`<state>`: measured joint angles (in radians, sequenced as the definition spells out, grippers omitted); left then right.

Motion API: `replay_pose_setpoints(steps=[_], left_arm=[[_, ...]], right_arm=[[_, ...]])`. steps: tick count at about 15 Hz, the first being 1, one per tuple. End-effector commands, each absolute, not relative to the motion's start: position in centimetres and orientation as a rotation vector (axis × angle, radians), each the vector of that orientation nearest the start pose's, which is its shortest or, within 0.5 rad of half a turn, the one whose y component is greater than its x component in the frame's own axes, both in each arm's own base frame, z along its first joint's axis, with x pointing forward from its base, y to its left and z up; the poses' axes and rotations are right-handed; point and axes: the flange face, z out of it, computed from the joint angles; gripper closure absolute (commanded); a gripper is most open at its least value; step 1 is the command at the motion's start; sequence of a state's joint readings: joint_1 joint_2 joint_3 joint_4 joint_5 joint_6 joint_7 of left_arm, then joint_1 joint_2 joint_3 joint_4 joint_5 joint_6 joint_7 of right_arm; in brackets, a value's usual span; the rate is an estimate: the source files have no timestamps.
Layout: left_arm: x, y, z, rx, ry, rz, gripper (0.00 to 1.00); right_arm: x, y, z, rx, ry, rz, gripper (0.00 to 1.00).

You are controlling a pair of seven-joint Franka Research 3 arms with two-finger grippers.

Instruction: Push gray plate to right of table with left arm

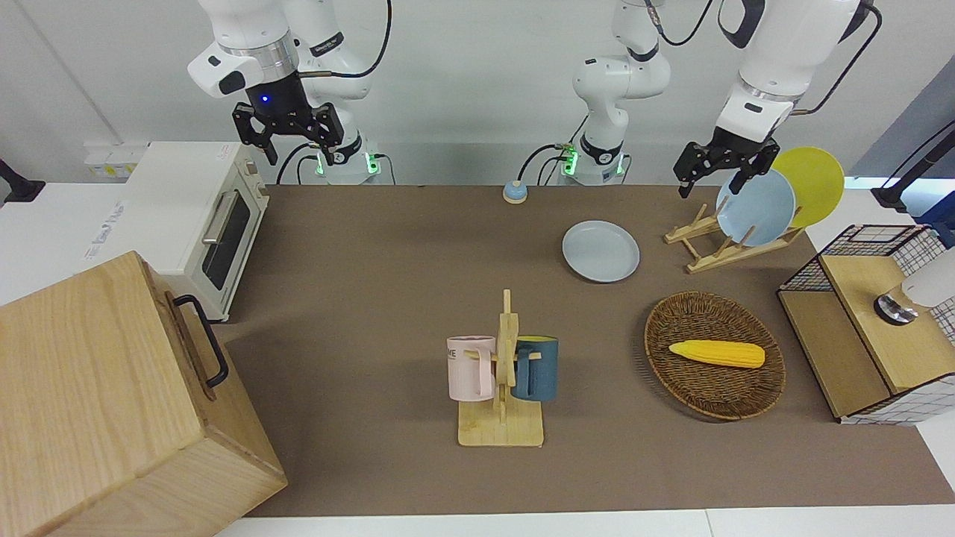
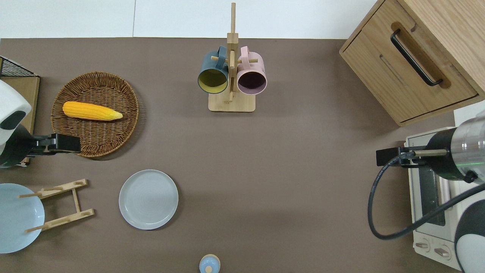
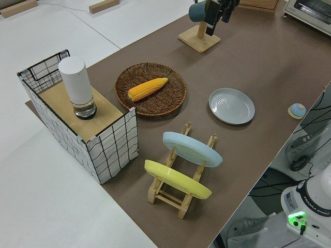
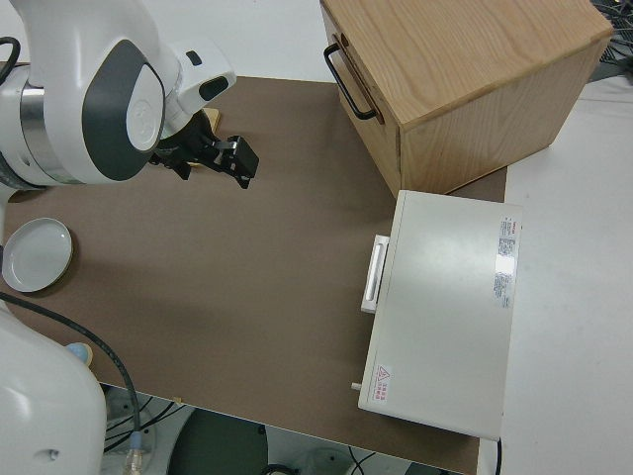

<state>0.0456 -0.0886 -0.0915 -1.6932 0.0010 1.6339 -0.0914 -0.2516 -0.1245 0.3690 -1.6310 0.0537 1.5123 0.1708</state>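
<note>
The gray plate [image 1: 600, 250] lies flat on the brown table [image 1: 373, 246], between the wooden plate rack and the table's middle, nearer to the robots than the wicker basket. It also shows in the overhead view [image 2: 148, 199], the left side view [image 3: 231, 105] and the right side view [image 4: 37, 254]. My left gripper [image 1: 711, 184] is open, empty and up in the air. In the overhead view [image 2: 72, 144] it is over the basket's rim nearest the robots, apart from the plate. My right gripper [image 1: 298, 145] is open and parked.
A wooden rack [image 2: 44, 193] holds a sky-blue plate [image 1: 755, 207] and a yellow plate [image 1: 813, 183]. A wicker basket [image 1: 671, 365] holds a corn cob [image 1: 716, 353]. A mug rack [image 1: 503, 388], wooden cabinet [image 1: 97, 403], toaster oven [image 1: 198, 216], wire crate [image 1: 865, 321] and small blue knob [image 1: 515, 192] stand around.
</note>
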Motion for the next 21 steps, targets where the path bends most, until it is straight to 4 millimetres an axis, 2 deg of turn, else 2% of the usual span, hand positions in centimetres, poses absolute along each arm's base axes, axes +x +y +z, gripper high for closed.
replay_pose_setpoints(steps=[1,11,17,21], left_arm=[[53.3,-2.9,62.1,-3.115,-0.059,-0.024,0.01],[53.2,-3.6,62.1,-3.114,-0.05,-0.022,0.01],[53.3,-3.2,61.6,-3.114,-0.066,-0.017,0.01],[53.3,-2.4,57.3,-3.113,-0.081,0.055,0.01]], right_arm=[[49.8,7.8,65.2,-3.122,0.115,0.012,0.005],[49.8,7.8,65.2,-3.122,0.115,0.012,0.005],[49.8,7.8,65.2,-3.122,0.115,0.012,0.005],[49.8,7.8,65.2,-3.122,0.115,0.012,0.005]])
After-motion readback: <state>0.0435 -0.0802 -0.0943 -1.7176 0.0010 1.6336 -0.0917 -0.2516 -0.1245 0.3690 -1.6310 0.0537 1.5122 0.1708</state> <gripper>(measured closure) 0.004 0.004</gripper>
